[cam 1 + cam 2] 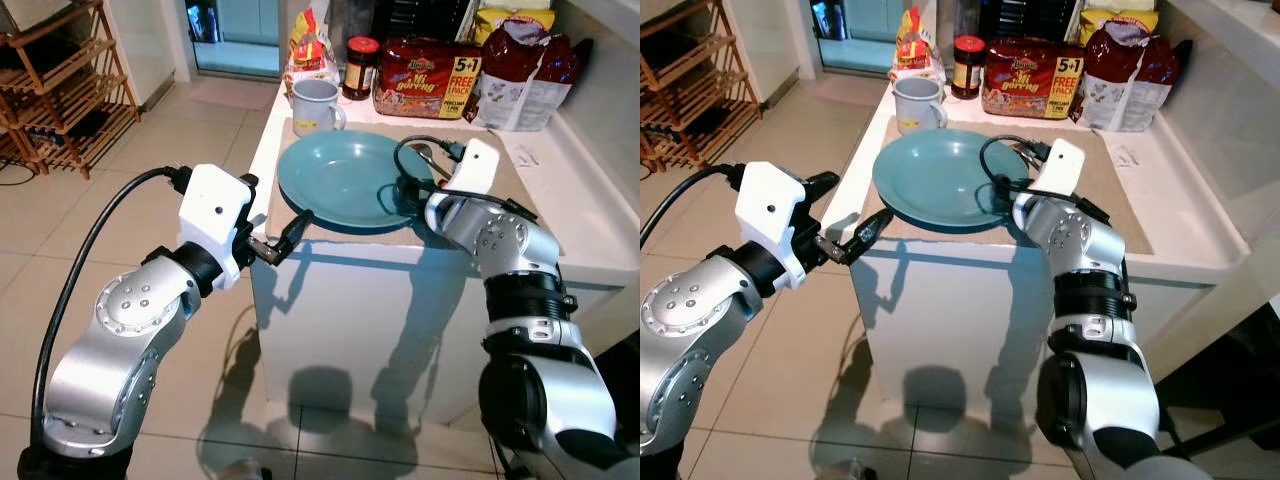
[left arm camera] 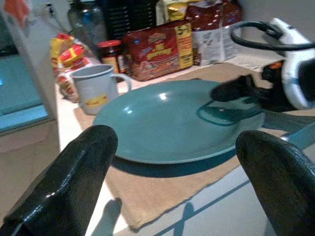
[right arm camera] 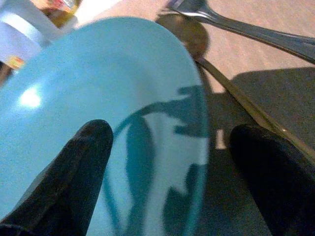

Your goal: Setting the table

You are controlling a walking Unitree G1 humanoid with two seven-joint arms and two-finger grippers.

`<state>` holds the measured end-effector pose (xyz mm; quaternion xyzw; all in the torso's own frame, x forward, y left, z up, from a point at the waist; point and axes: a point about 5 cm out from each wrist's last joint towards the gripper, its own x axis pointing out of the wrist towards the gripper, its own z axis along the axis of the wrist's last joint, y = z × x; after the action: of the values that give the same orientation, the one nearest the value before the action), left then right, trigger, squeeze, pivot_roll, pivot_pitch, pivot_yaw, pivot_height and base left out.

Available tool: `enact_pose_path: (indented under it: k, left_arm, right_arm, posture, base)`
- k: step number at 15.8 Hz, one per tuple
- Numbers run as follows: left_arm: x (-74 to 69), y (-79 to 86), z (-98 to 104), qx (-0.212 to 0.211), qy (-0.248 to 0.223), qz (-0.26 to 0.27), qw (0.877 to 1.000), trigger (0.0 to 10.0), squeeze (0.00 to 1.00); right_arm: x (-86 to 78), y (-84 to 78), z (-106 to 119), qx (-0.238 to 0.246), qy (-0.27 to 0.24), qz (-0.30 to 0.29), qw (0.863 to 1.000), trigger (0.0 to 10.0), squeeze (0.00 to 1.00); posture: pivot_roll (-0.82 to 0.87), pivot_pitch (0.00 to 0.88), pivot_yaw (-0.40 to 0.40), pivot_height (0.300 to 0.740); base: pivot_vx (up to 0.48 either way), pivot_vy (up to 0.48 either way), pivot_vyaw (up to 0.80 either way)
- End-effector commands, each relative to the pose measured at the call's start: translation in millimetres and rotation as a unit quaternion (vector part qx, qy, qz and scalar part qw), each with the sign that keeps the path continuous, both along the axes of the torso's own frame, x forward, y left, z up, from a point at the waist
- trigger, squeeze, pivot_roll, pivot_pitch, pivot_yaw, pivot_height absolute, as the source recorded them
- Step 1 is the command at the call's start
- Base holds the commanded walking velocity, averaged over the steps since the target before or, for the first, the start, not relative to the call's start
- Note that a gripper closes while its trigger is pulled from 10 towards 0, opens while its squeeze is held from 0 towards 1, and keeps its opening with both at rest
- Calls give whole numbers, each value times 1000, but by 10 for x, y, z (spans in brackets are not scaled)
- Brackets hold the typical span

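Two grippers work at the blue plate, which lies on a tan placemat on the white counter. Our right gripper has its fingers spread wide astride the plate's near right rim, one finger over the dish and one over the mat, gripping nothing yet. Our left gripper hovers just off the counter's corner, near the plate's left edge, fingers also parted and empty. A spoon and a fork lie on the mat just beside the plate's right side, though the wrist view is blurred and we cannot tell whether the spoon touches the rim. A grey mug stands behind the plate. If we close on the rim carelessly, the outer finger may catch the spoon handle and drag the cutlery askew. Pushing the plate leftward could slide it over the counter edge, since it already sits close to that corner.
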<state>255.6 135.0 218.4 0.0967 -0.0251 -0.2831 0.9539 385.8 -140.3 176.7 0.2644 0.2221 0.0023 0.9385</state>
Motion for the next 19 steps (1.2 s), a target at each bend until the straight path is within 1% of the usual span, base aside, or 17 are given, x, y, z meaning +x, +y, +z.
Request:
enact_pose_path:
  k: [1,2,3,5,7,15,19]
  left_arm:
    - [-65,-44,17,-1,2,-27,1000,10000,0]
    - [-80,-53,14,-2,3,-32,999,10000,0]
    - [-84,-59,12,-4,3,-32,999,10000,0]
    - [-79,-62,13,-5,3,-31,1000,10000,0]
    - [-74,-63,18,-5,4,-32,999,10000,0]
    - [-79,-72,17,-8,4,-32,999,10000,0]
    - [-78,-74,14,-7,4,-32,999,10000,0]
  right_arm:
    - [12,52,44,37,3,10,999,8980,0]
    - [14,57,55,40,0,11,999,2039,0]
    - [15,62,57,41,2,15,999,0,0]
    - [1,84,27,62,19,23,998,0,0]
    - [-12,83,-5,72,31,24,997,0,0]
    - [-16,40,27,97,28,19,995,0,0]
    - [-25,-28,29,109,27,8,994,0,0]
  posture:
    - [80,13,-51,740]
    - [80,13,-52,740]
    - [80,14,-53,740]
    - [78,13,-52,740]
    - [78,15,-50,740]
    - [77,17,-51,740]
    - [76,16,-50,740]
  base:
    - [0,0,0]
    - [0,0,0]
    - [0,0,0]
    - [0,0,0]
    - [0,0,0]
    - [0,0,0]
    - [0,0,0]
